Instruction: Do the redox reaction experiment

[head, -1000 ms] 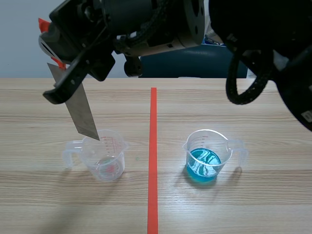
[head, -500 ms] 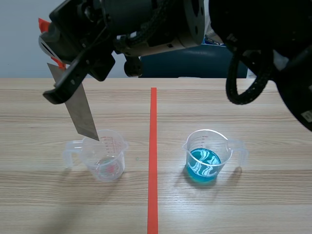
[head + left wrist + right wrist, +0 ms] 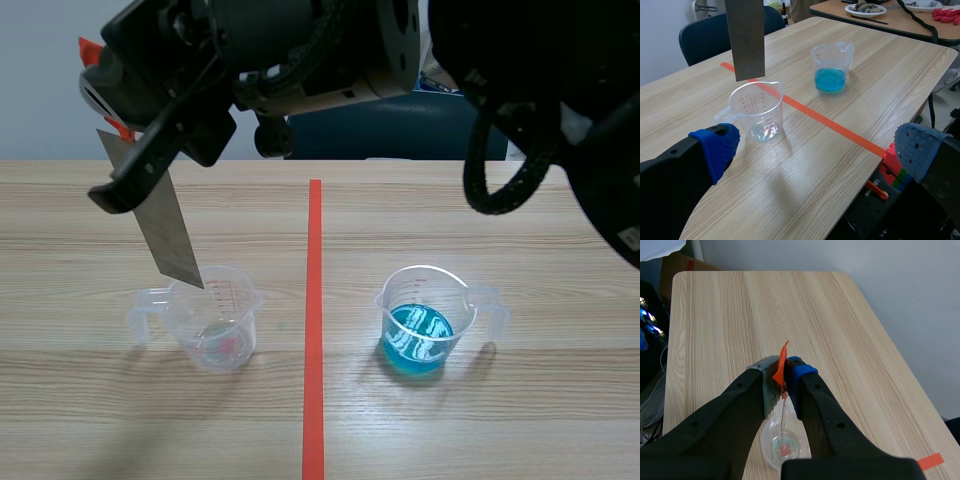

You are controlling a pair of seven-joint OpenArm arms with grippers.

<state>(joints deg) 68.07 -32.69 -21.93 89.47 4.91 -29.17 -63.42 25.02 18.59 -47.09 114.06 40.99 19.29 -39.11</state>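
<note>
A clear measuring beaker (image 3: pixel 215 318) stands left of the tape line with a little liquid at its bottom. Over it hangs a grey metal strip (image 3: pixel 165 225), tilted, its lower end just above the rim. My right gripper (image 3: pixel 130 160), on the arm crossing the top of the scene view from the right, is shut on the strip's upper end, where an orange tag sticks out. In the right wrist view the gripper (image 3: pixel 781 372) pinches the strip (image 3: pixel 783 415) edge-on above the beaker (image 3: pixel 785 445). A second beaker (image 3: pixel 425 320) holds blue liquid. My left gripper (image 3: pixel 815 150) is open, near the table's edge, short of the clear beaker (image 3: pixel 757 111).
An orange-red tape line (image 3: pixel 314 330) runs down the table's middle between the beakers. A blue chair (image 3: pixel 715 35) stands behind the table. Another table (image 3: pixel 890 12) with plates stands beyond the blue beaker (image 3: pixel 831 65). The table edge (image 3: pixel 850 200) lies under my left gripper.
</note>
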